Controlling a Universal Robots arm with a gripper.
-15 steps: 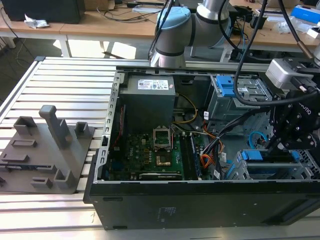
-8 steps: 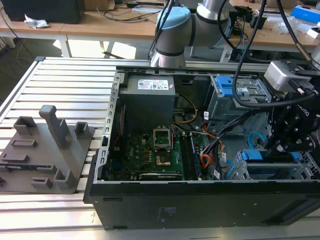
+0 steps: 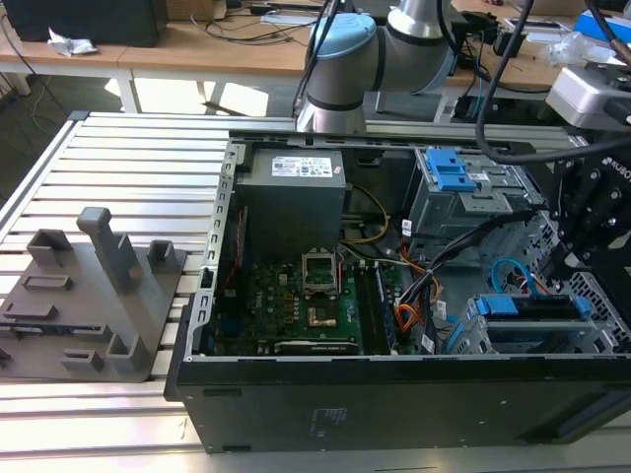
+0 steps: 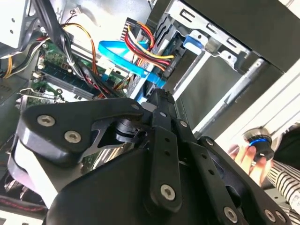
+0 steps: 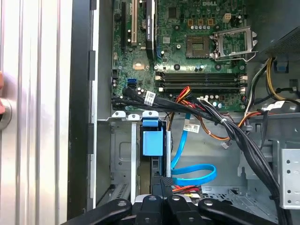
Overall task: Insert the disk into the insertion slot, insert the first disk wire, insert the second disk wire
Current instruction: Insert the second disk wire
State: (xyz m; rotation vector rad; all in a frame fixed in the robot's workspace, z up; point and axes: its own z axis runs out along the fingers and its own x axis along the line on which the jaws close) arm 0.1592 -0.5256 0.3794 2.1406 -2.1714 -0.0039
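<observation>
Pincer [image 5: 161, 187] above the insertion slot [image 5: 123, 154], its grip impossible to tell, open computer case [image 3: 296, 394] on the slatted desk [image 3: 118, 168], disk [image 5: 151, 140] seated in that slot, second disk wire [image 5: 194, 174] looping just beside the disk.

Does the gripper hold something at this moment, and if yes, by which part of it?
It cannot be told. The gripper is down at the disk in the insertion slot, beside the second disk wire, and its jaws are closed, but its own body hides any contact.
</observation>
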